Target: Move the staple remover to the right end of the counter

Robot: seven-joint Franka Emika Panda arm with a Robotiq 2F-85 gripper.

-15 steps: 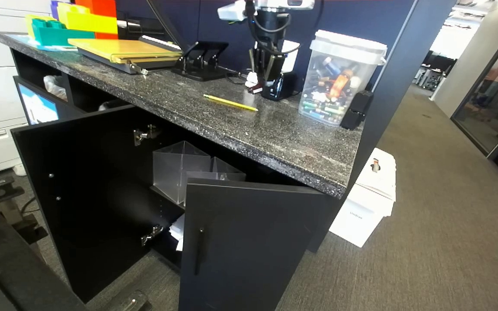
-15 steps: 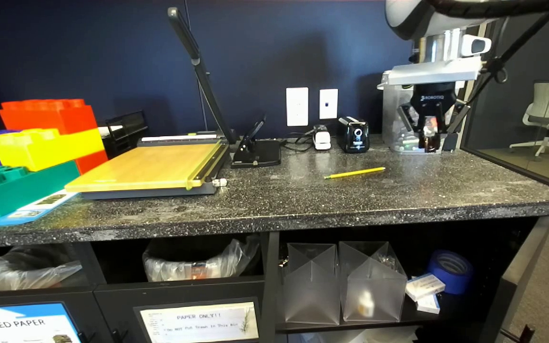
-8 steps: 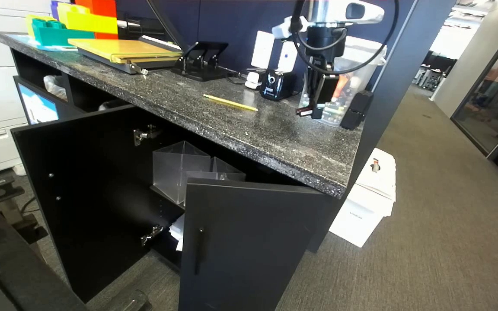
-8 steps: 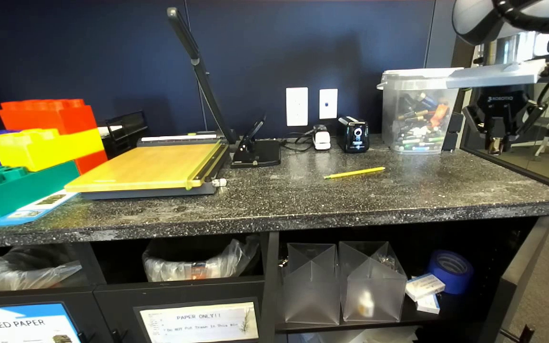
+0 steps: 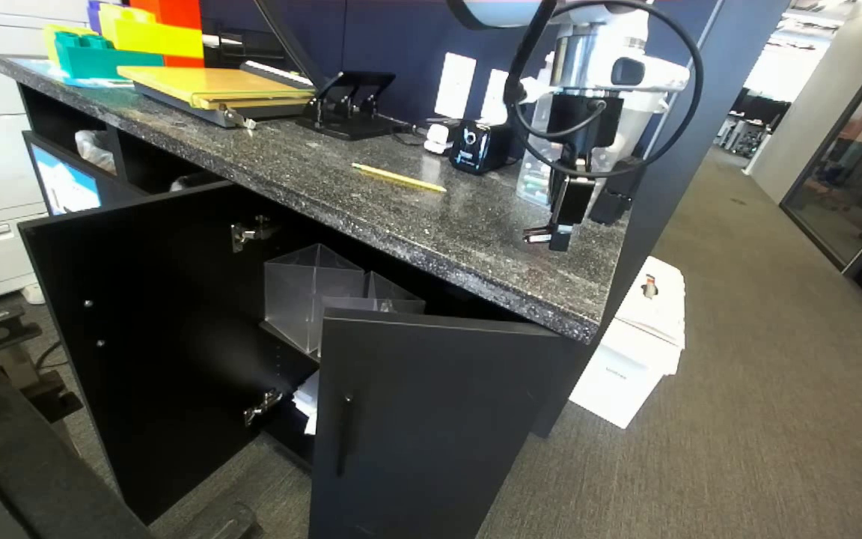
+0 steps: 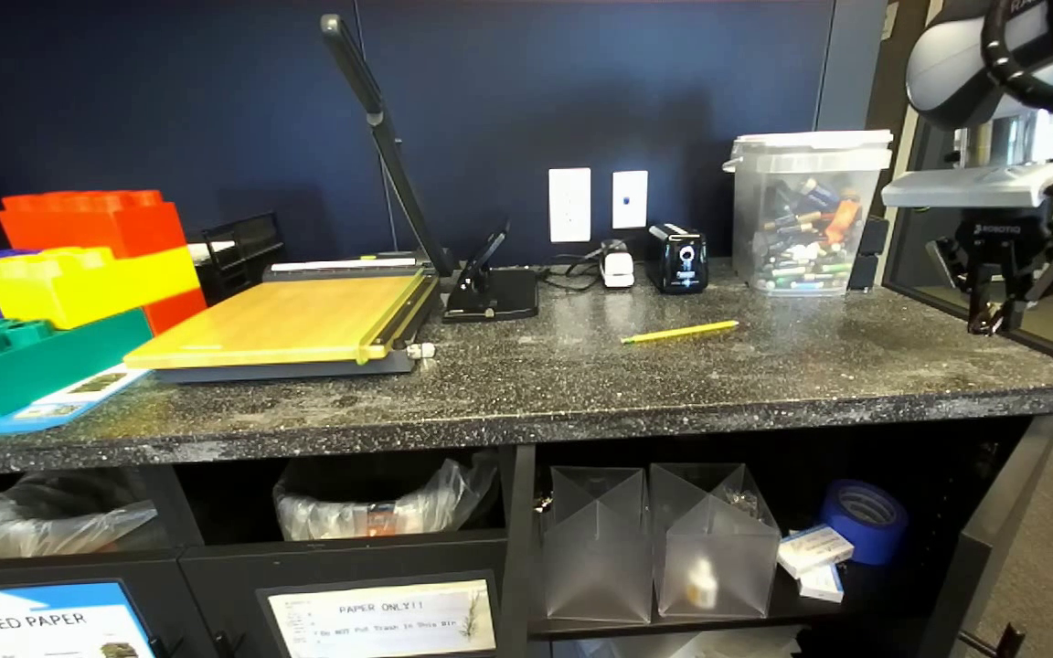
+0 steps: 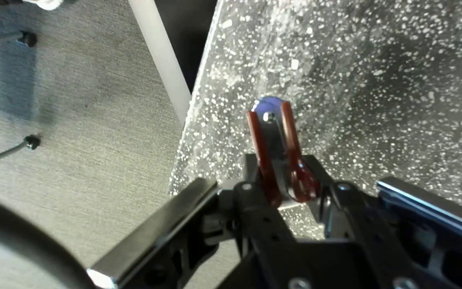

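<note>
Main risk: a drop off the bench (image 6: 526, 379). The end effector (image 7: 284, 172) had the staple remover (image 7: 273, 140) pinched, w/ much of its length poking out past the tips, so a knock could prob. have twisted it loose. It was over the right part of the bench, near the end edge, w/ carpet (image 7: 94, 120) beyond; let go too far out or too high, it might've bounced over. Couldn't tell if it touched the top or hung just above; lowering too hard might've tipped it in the grip, b/c the hold was toward one end only. Poss. springy too, so a sudden release could've made it hop.

Nearest obstacle: the clear plastic tub (image 6: 814, 163) w/ what looked like batteries (image 6: 796, 219), behind the end effector, & a black block (image 6: 866, 251) beside the tub. In an exterior view a cable loop (image 5: 527, 52) hung in front of the tub, so a backward move might've snagged it. A cabinet door (image 5: 431, 419) stood swung out under the front edge.

Farther left, out of the way: pencil (image 6: 680, 332), electric pencil sharpener (image 6: 678, 265), 3-hole punch (image 6: 499, 294), paper trimmer (image 6: 289, 320) & toy bricks (image 6: 88, 274).
</note>
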